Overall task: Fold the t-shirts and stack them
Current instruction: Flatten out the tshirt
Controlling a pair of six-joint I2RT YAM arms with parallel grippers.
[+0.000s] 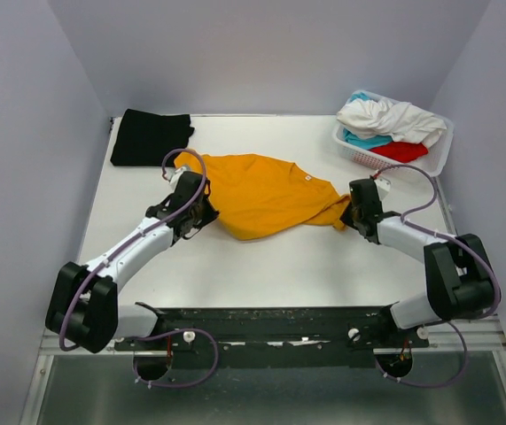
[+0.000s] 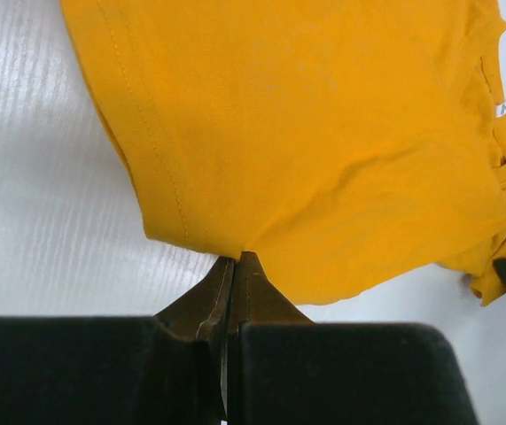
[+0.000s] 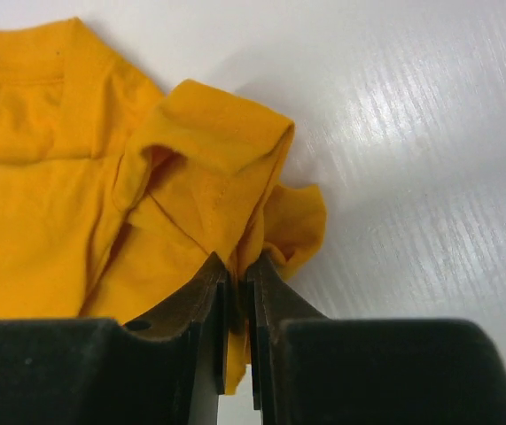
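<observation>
Left end effector (image 2: pixel 235 258) is pressed shut, pinching the near edge of the orange t-shirt (image 1: pixel 266 195). The right end effector (image 3: pixel 237 261) pinches a bunched bit by a sleeve at the other end. Shirt lies on the counter (image 1: pixel 279 266) btwn both arms, long way going left to right, so each arm has its nearest end. Black t-shirt (image 1: pixel 149 135) sits folded far left. Basket (image 1: pixel 439 158) far right holds the white t-shirt (image 1: pixel 390 115), teal t-shirt (image 1: pixel 363 139) & red t-shirt (image 1: pixel 401 150), all crumpled.
</observation>
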